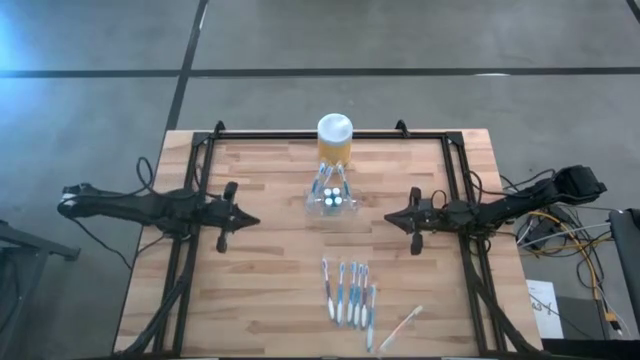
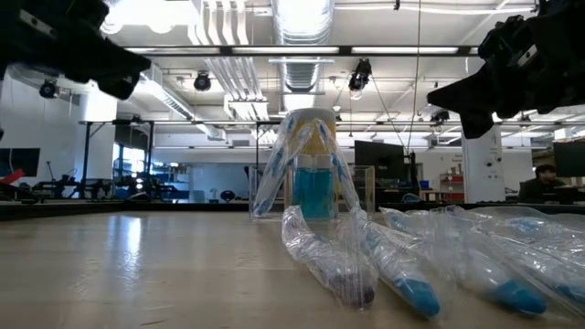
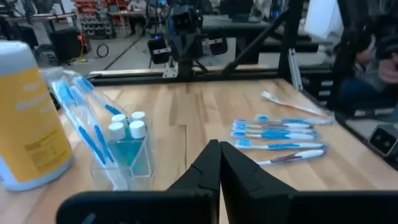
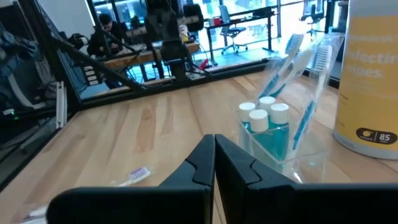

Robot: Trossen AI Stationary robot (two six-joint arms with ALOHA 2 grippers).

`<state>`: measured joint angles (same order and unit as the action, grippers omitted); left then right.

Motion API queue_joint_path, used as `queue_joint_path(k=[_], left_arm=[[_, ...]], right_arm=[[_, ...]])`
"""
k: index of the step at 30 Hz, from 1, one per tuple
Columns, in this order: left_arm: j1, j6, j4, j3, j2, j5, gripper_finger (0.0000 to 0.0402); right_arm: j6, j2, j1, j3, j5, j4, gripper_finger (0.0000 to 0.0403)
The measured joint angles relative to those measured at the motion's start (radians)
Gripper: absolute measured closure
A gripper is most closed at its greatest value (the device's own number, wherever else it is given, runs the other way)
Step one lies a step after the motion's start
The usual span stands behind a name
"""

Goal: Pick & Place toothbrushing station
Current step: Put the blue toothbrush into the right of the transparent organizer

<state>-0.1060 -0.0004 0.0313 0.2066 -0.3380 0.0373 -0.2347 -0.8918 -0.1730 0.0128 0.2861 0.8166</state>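
The toothbrushing station [image 1: 332, 198] is a small clear plastic holder standing on its base at the table's middle, just in front of a yellow jar. It holds white-capped bottles of blue liquid [image 3: 127, 134] and wrapped blue toothbrushes [image 4: 292, 56] that lean up out of it. My left gripper [image 1: 250, 220] is shut, raised at the table's left and pointing toward the station, clear of it. My right gripper [image 1: 390, 217] is shut at the table's right, also pointing toward the station and touching nothing. In the wrist views each pair of fingertips [image 3: 219, 155] [image 4: 214, 149] is closed together.
The yellow jar with a white lid [image 1: 335, 140] stands at the far edge behind the station. Several wrapped toothbrushes [image 1: 348, 292] lie in a row near the front edge, and a loose one [image 1: 402, 325] lies right of them. A black frame [image 1: 200, 150] borders the table.
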Motion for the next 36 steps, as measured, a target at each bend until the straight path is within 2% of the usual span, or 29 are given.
queue_joint_path(k=[11, 18, 21, 23, 27, 31, 36], left_arm=[[0.001, -0.059, 0.126, -0.196, 0.172, 0.000, 0.0399], [0.001, -0.030, 0.106, -0.198, 0.212, -0.001, 0.0398], [0.001, -0.027, 0.104, -0.198, 0.211, -0.001, 0.0399], [0.001, -0.031, 0.107, -0.198, 0.211, 0.000, 0.0397], [0.001, -0.051, 0.100, -0.198, 0.211, 0.010, 0.0389], [0.001, -0.094, 0.096, -0.198, 0.211, 0.011, 0.0390], [0.001, -0.099, 0.089, -0.199, 0.211, 0.011, 0.0398]], right_arm=[[0.028, 0.000, 0.000, 0.000, -0.003, 0.055, 0.0394], [0.086, 0.001, 0.000, 0.024, -0.007, 0.080, 0.0394], [0.082, 0.002, 0.000, 0.082, -0.018, 0.053, 0.0394], [0.080, 0.002, -0.002, 0.163, -0.046, -0.084, 0.0394], [0.038, -0.015, -0.047, 0.423, -0.029, -0.621, 0.0394], [-0.095, -0.086, -0.136, 0.688, 0.098, -1.062, 0.0394], [-0.356, -0.204, -0.234, 0.938, 0.136, -1.477, 0.0394]])
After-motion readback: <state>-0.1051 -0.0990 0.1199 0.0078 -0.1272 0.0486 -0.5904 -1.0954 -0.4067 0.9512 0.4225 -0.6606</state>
